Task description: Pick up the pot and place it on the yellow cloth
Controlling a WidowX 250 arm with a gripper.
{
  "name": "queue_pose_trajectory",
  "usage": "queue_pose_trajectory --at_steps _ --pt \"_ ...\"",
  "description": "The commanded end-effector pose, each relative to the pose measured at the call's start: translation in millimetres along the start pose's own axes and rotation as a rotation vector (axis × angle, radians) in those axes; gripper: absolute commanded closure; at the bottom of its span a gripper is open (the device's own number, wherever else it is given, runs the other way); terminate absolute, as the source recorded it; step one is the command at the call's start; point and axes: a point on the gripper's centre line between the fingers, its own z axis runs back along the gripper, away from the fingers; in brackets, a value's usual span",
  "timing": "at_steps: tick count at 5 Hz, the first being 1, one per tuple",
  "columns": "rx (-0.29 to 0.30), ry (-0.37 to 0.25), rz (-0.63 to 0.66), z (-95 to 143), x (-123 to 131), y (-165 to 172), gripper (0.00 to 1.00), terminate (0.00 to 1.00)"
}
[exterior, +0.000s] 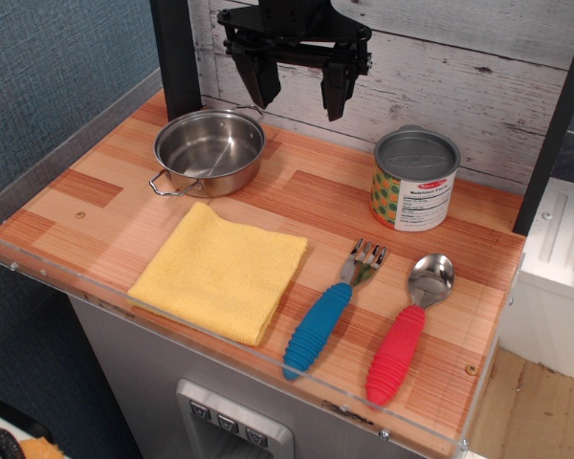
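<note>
The pot (209,151) is a small shiny steel pot with wire loop handles, standing upright at the back left of the wooden counter. The yellow cloth (220,272) lies flat just in front of it, near the counter's front edge. My gripper (300,88) is black, open and empty. It hangs in the air at the back, above and to the right of the pot, not touching it.
A tin can (415,180) with a grey top stands at the back right. A blue-handled fork (329,314) and a red-handled spoon (409,325) lie at the front right. A clear plastic rim (57,274) edges the counter. A dark post (177,57) stands behind the pot.
</note>
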Motion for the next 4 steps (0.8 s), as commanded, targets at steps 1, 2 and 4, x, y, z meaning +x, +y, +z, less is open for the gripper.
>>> queue_pose_trajectory --at_steps 1,2,4 --pt "0.0 0.0 0.0 0.0 0.0 0.0 0.0 0.0" --pt "0.022 0.02 -0.075 -6.8 -4.5 13.3 0.0 0.0" --pt "0.083 0.075 -0.223 -13.9 -9.1 50.3 0.0 0.0"
